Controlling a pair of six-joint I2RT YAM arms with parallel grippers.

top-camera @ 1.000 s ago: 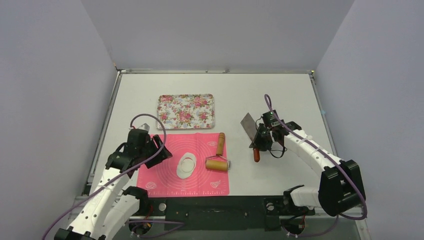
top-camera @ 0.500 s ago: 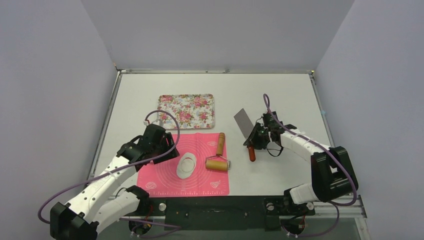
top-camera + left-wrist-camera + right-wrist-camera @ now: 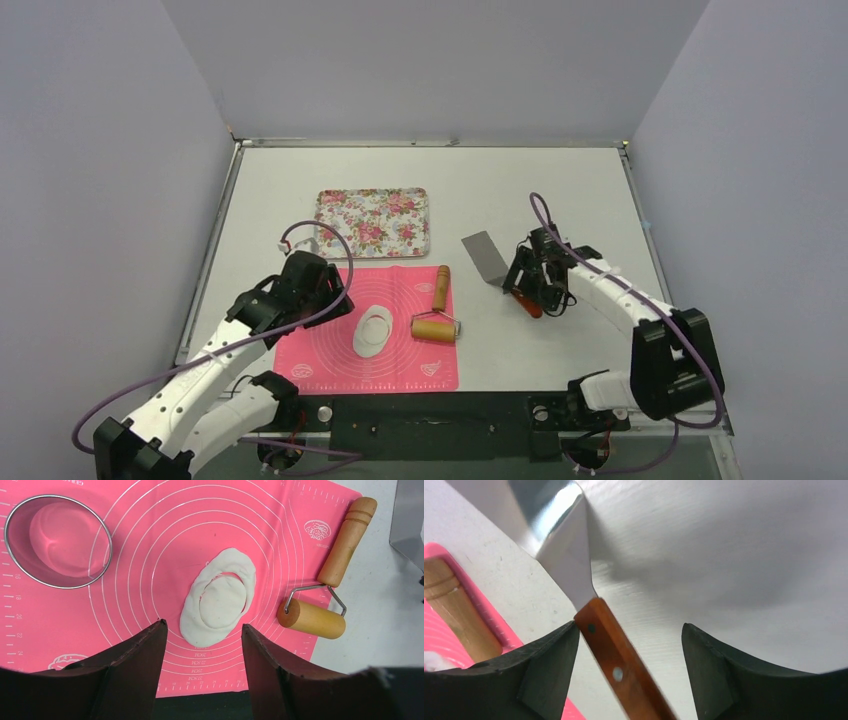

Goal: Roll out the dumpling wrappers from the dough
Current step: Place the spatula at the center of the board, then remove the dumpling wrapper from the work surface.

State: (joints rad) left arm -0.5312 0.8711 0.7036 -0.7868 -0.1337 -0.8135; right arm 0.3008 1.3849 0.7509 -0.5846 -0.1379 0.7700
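From above, a pink mat (image 3: 330, 365) lies on the grey worktop (image 3: 560, 190). Flat white dough (image 3: 372, 331) sits in the middle of the mat. A wooden roller (image 3: 434, 327) lies just beside the dough, near the mat's edge. A flower tray (image 3: 372, 222) sits behind the mat. The left end effector (image 3: 322, 298) hangs over the mat, near the dough. The right end effector (image 3: 527, 284) is low over a scraper (image 3: 484, 257) that lies on the worktop, well apart from the dough.

In the left wrist view, the dumpling wrapper (image 3: 223, 600) is a round piece cut in the dough, with a ring of dough around it. It lies on the mat. The two dark fingers (image 3: 132, 672) are spread wide and hold nothing. A shiny ring cutter (image 3: 17, 540) stands on the mat, apart from the dough.

In the right wrist view, the scraper's brown handle lies between the fingers (image 3: 544, 672), right against one of them. There is a big gap to the other finger. The fingers are wide apart and do not squeeze the handle.
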